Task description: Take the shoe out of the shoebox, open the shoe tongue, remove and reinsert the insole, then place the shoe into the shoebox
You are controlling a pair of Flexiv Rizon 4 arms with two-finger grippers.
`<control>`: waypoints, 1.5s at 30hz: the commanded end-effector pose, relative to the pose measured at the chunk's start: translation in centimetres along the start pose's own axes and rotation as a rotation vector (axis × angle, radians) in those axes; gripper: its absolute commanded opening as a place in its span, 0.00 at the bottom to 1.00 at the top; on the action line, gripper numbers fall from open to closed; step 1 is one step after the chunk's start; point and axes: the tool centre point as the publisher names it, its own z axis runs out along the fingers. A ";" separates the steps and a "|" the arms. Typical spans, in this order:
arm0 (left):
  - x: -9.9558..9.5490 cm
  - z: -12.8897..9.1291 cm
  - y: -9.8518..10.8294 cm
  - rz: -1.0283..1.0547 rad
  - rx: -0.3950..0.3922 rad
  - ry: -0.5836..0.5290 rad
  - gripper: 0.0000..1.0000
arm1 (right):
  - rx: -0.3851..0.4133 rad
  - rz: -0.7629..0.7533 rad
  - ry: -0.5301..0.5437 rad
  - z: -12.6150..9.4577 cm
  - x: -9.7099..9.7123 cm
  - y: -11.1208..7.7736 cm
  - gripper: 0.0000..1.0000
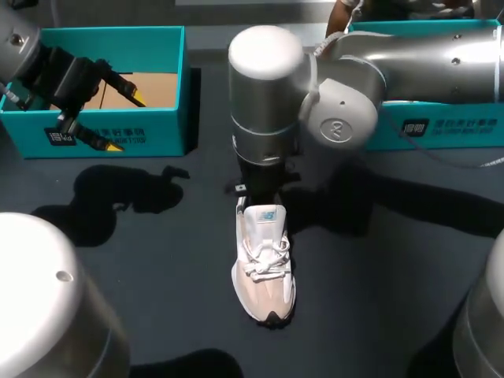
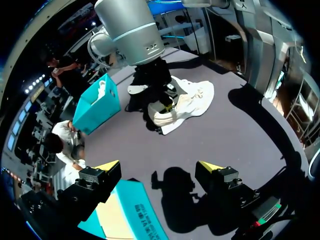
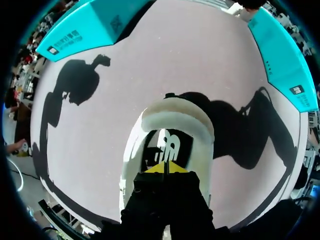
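The white-and-pink laced sneaker (image 1: 264, 272) is set on the dark bench (image 1: 370, 299), outside the teal cardboard shoebox (image 1: 150, 126). The right gripper (image 3: 165, 168) is pressed narrow at its mouth. The left gripper (image 2: 159, 167) is held wide by the shoebox. Tongue opening is judged in hand, and a firm pinch and lift are called for next.

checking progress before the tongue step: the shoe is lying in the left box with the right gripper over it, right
No. The head view shows the shoe on the table, outside the left box. The right gripper is over it.

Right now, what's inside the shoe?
Inside the shoe, the right wrist view shows a dark footbed with a white logo near the heel. The right gripper, tips together, covers the rest toward the toe.
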 end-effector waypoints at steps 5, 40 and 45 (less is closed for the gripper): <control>0.1 0.0 -0.1 0.000 -0.004 -0.001 1.00 | 0.154 0.007 0.022 -3.0 -0.1 -2.7 0.00; 0.1 0.0 -0.1 0.000 -0.004 -0.001 1.00 | 0.123 0.008 0.023 -4.5 0.3 -2.2 1.00; 0.1 0.0 -0.1 0.000 -0.004 -0.001 1.00 | 0.091 0.042 -0.007 -6.5 -0.2 -2.7 1.00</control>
